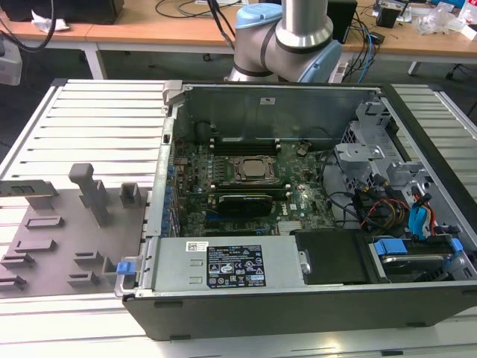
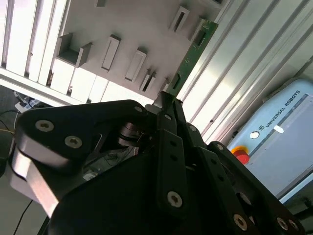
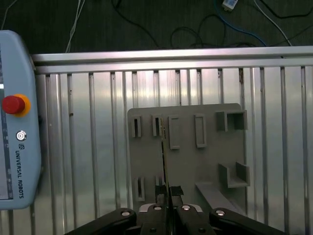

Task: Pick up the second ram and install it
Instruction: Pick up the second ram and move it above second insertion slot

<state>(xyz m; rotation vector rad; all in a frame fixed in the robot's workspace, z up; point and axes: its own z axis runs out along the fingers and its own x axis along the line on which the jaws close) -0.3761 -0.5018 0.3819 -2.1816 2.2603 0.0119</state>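
Gripping the second ram [image 2: 194, 51] by one end, the end effector [image 2: 167, 103] holds it, apparently clear, over the grey tray [image 3: 205, 161].

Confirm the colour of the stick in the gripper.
Green: the second ram, clamped in the gripper, shows best in the second wrist view.

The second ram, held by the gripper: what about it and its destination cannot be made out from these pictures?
1. First wrist view: the second ram is seen edge-on, so its sticker and chips are hidden.
2. Second wrist view: its held end is covered by the gripper.
3. Exterior view: the slots on the motherboard are too small to tell which one is free.
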